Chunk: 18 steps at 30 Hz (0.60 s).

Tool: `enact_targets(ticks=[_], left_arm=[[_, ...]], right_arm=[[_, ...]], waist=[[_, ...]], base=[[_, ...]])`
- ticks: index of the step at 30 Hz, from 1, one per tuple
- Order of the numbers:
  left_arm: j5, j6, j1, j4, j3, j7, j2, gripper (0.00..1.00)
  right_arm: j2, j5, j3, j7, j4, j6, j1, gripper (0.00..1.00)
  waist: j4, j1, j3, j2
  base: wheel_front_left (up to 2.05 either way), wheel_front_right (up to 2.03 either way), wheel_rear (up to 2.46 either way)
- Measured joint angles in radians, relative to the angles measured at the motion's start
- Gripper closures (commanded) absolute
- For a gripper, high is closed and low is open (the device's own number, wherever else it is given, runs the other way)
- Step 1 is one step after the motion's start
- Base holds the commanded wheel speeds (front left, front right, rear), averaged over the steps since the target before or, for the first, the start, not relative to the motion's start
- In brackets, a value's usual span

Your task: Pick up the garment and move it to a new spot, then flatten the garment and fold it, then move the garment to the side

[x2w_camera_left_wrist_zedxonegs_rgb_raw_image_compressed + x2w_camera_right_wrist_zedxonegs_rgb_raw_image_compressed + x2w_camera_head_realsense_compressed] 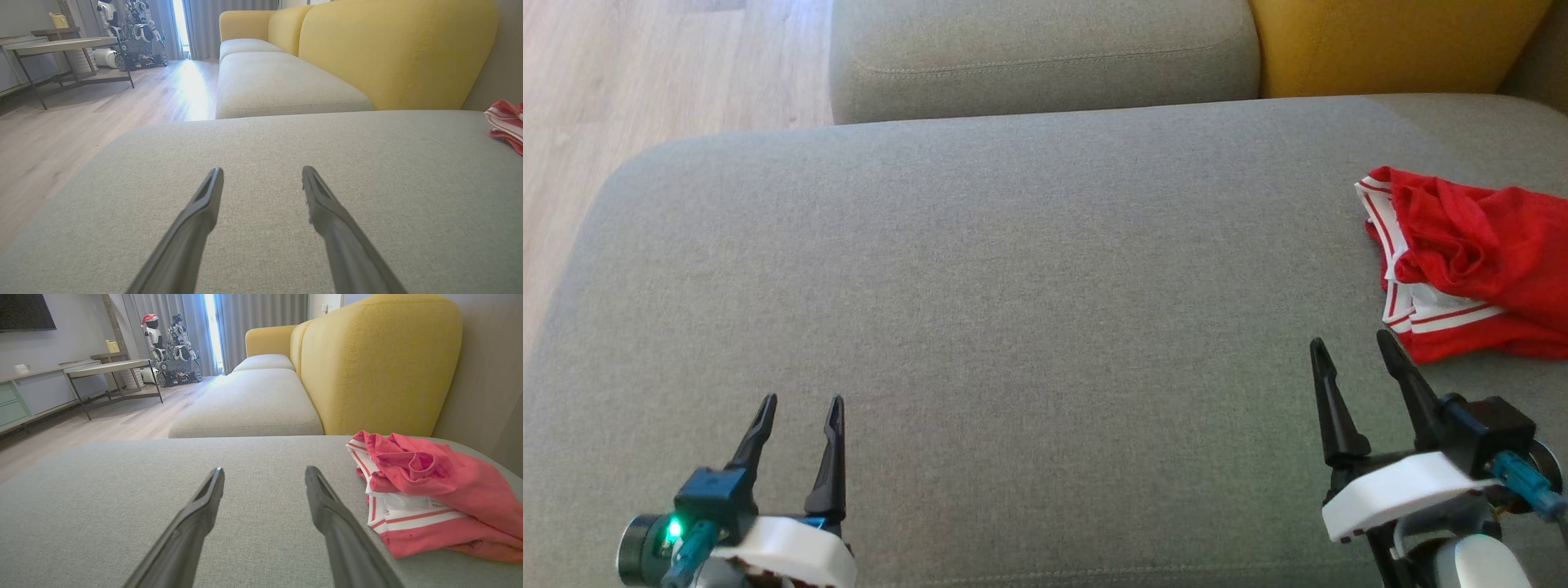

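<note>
Grey sofa seat [1013, 286], red garment [1478, 261] crumpled at right. Left end effector [801, 402] and right end effector [1350, 340] spread, empty; right should pinch a thick fold.

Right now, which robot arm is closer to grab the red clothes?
The right. The right gripper, open, is just beside the red garment; the left gripper, also open, is far across the grey cushion.
</note>
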Motion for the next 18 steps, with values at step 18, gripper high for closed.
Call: enact_targets(ticks=[18], left_arm=[[-0.002, 0.014, -0.001, 0.0, -0.005, 0.007, 0.007, 0.0]], right_arm=[[0.0, 0.0, 0.001, 0.0, 0.002, 0.0, -0.001, 0.0]], waist=[[0.001, 0.0, 0.002, 0.0]], base=[[0.0, 0.0, 0.0]])
